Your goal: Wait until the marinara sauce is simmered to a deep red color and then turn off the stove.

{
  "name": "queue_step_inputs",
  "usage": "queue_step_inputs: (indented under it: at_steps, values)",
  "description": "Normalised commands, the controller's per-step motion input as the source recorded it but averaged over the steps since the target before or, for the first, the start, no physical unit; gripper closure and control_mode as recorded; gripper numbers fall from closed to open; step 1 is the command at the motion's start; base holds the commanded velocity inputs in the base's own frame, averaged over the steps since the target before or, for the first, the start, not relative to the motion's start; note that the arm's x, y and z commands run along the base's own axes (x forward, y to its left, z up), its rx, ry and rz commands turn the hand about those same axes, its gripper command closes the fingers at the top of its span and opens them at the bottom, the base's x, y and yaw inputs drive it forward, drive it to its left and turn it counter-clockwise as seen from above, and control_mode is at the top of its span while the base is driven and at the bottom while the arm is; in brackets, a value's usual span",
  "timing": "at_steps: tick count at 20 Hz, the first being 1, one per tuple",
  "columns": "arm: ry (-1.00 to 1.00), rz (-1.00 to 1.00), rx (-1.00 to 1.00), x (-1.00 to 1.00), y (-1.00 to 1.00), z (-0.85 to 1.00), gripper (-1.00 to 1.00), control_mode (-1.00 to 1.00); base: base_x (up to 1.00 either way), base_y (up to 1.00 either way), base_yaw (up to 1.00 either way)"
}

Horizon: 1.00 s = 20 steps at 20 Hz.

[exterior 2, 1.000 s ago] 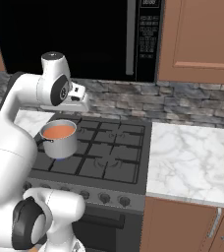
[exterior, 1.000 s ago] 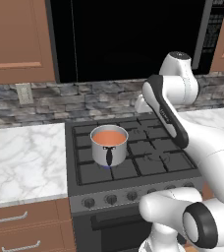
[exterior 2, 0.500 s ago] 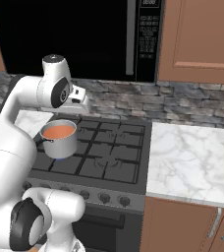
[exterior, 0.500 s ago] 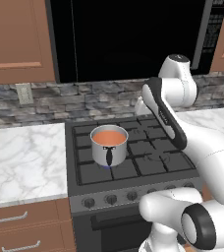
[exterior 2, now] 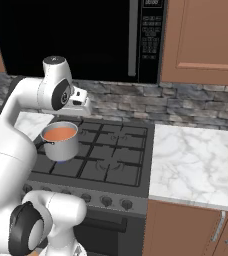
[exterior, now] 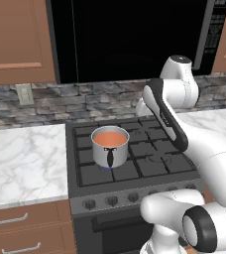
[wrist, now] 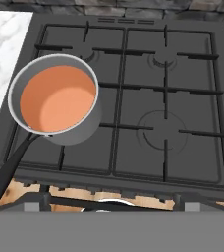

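Overhead, tool spread wide and empty above the stove [wrist: 133,98]; sauce [wrist: 57,98] pale orange; knobs [exterior: 112,200] lie forward and below it.

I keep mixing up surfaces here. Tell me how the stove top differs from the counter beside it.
The stove top is dark grey and ribbed with black grates; the counter is pale veined marble, smooth. The stove carries a steel pot of orange sauce; the counter is bare. Both lie flat at about the same height.
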Motion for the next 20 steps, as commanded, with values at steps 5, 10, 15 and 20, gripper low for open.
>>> queue_step_inputs:
  at_steps: [5, 10, 15, 20]
  values:
    - [0.0, 0.0, 0.0, 0.0, 0.0, 0.0, -1.0, -1.0, 0.0, 0.0, 0.0]
    - [0.0, 0.0, 0.0, 0.0, 0.0, 0.0, -1.0, -1.0, 0.0, 0.0, 0.0]
    - [0.0, 0.0, 0.0, 0.0, 0.0, 0.0, -1.0, -1.0, 0.0, 0.0, 0.0]
    - [0.0, 0.0, 0.0, 0.0, 0.0, 0.0, -1.0, -1.0, 0.0, 0.0, 0.0]
